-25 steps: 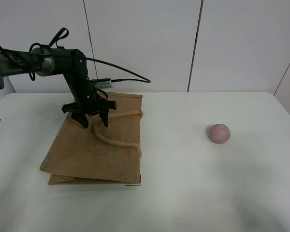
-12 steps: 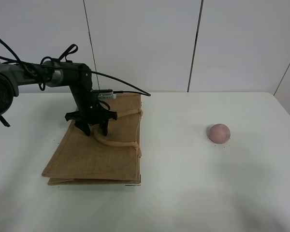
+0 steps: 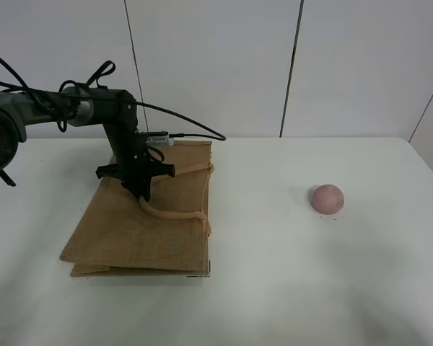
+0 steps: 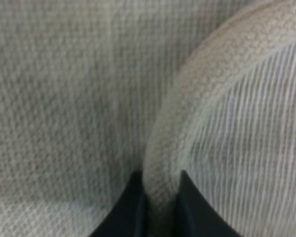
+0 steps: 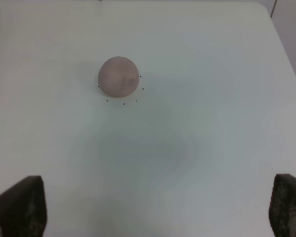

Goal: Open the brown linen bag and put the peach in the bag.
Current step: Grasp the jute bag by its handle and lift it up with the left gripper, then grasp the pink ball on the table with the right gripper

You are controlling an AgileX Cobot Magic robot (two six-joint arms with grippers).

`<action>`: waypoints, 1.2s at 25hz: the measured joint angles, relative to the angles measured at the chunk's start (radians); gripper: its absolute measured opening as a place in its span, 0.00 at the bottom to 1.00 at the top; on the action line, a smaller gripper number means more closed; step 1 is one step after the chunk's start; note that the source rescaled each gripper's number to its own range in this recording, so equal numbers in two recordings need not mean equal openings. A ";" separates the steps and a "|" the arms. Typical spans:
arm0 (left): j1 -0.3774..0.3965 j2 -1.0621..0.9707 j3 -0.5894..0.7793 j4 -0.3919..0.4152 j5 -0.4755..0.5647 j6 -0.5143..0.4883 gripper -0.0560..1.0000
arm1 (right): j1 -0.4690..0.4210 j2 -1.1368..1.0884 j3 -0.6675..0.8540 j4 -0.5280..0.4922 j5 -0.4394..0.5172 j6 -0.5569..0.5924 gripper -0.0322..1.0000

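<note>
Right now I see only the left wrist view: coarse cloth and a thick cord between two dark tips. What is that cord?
Observer: A loop handle of the brown linen bag, which lies flat on the table; the left pincer is shut on it.
Operator: Where is the peach?
Observer: The peach sits on the table, well to the right of the bag, with nothing touching it.
Operator: And the other pincer?
Observer: The right pincer is open above the table, short of the peach.
</note>
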 joint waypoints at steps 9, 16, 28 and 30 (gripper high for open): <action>0.000 -0.214 -0.197 0.007 0.173 0.040 0.06 | 0.000 0.000 0.000 0.000 0.000 0.000 1.00; 0.000 -0.426 -0.236 0.013 0.183 0.050 0.06 | 0.000 0.000 0.000 0.000 0.000 0.000 1.00; 0.001 -0.554 -0.240 -0.046 0.185 0.075 0.06 | 0.000 0.000 0.000 0.000 0.000 0.000 1.00; 0.001 -0.554 -0.240 -0.054 0.185 0.075 0.06 | 0.000 0.000 0.000 0.000 0.000 0.000 1.00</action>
